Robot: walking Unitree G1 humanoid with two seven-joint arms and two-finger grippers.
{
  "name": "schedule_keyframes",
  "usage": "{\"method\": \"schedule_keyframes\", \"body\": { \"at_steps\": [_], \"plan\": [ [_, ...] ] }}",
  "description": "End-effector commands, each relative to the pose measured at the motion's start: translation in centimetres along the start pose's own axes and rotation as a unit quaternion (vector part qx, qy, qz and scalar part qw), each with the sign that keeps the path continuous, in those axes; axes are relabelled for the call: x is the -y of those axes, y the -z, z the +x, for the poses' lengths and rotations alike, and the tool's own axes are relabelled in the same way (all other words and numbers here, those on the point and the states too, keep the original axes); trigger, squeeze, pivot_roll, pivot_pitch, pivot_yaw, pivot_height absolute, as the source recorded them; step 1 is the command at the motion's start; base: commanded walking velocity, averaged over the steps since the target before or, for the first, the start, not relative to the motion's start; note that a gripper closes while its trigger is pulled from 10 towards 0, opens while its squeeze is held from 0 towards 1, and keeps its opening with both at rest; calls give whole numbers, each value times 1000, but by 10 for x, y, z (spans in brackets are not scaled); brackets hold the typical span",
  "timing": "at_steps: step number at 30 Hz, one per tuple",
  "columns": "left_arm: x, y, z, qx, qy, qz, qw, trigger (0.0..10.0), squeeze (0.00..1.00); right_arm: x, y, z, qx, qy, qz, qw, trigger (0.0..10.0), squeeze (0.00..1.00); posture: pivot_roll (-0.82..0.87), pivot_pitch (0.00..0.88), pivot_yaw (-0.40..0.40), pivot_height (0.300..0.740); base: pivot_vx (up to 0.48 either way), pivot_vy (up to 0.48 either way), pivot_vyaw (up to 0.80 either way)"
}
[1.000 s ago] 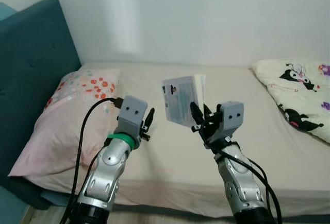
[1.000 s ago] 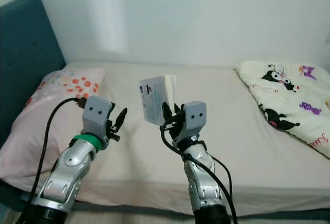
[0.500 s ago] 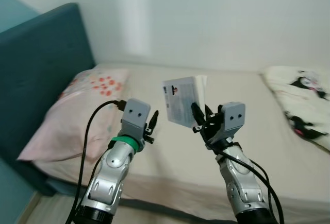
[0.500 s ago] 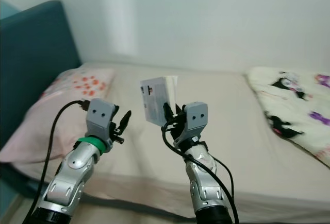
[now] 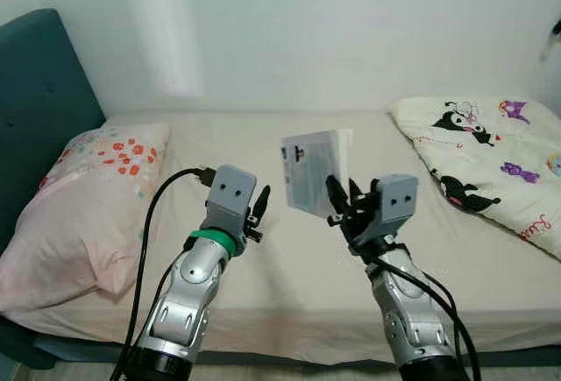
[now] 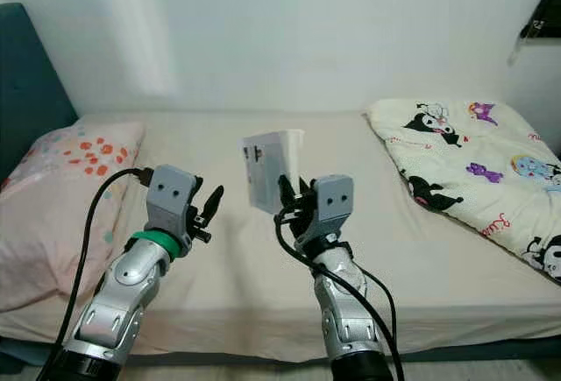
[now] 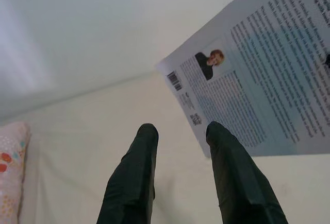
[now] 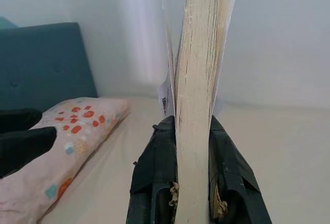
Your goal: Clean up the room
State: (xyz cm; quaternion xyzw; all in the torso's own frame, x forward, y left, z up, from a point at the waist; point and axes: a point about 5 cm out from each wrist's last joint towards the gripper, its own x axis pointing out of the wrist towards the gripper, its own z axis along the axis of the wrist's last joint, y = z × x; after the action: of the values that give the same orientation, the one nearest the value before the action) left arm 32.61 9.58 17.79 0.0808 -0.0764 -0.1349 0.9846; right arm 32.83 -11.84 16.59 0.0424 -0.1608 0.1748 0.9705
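Cream pages fan out at the top of a paperback book (image 5: 314, 171) that the right tool (image 5: 340, 209) pinches by its lower edge, both black fingers (image 8: 154, 167) pressed flat against the covers. The book stands nearly upright in the air above the beige bed (image 5: 289, 267), its printed back cover with a small portrait and a barcode turned toward the left tool (image 5: 259, 210). That left tool is raised just beside the book, its two fingers (image 7: 131, 177) parted with nothing between them, one fingertip near the cover's lower corner. On the robot's left a pink pillow (image 5: 79, 197) with red flowers lies against a dark teal headboard (image 5: 39, 92). On its right a cream blanket (image 5: 491, 153) printed with black and purple cartoon figures is spread over the mattress.
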Motion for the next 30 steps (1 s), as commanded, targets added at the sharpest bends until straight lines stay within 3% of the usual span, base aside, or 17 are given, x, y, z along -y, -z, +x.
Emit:
{"method": "schedule_keyframes", "body": {
  "at_steps": [1, 12, 21, 30],
  "plan": [
    [0, 8, -2, -17, 1, -4, 1000, 10000, 0, -4, -2, -1, 11, -5, 3, 1000, 10000, 0, -94, 19, 94, 740, 0, 0, 0],
    [-2, 11, -3, -22, -4, -2, 1000, 10000, 0, -2, 0, -1, 4, 2, -3, 1000, 10000, 0, -91, 19, 95, 740, 0, 0, 0],
    [-2, 12, -3, -20, -6, 0, 1000, 10000, 0, -1, 2, 0, -3, 1, -8, 1000, 10000, 0, -91, 16, 95, 740, 0, 0, 719],
    [-2, 11, -2, -18, -2, -1, 1000, 10000, 0, 1, -2, 0, 12, 8, 6, 1000, 10000, 0, -92, 12, 96, 740, 0, 0, 0]
  ]
}}
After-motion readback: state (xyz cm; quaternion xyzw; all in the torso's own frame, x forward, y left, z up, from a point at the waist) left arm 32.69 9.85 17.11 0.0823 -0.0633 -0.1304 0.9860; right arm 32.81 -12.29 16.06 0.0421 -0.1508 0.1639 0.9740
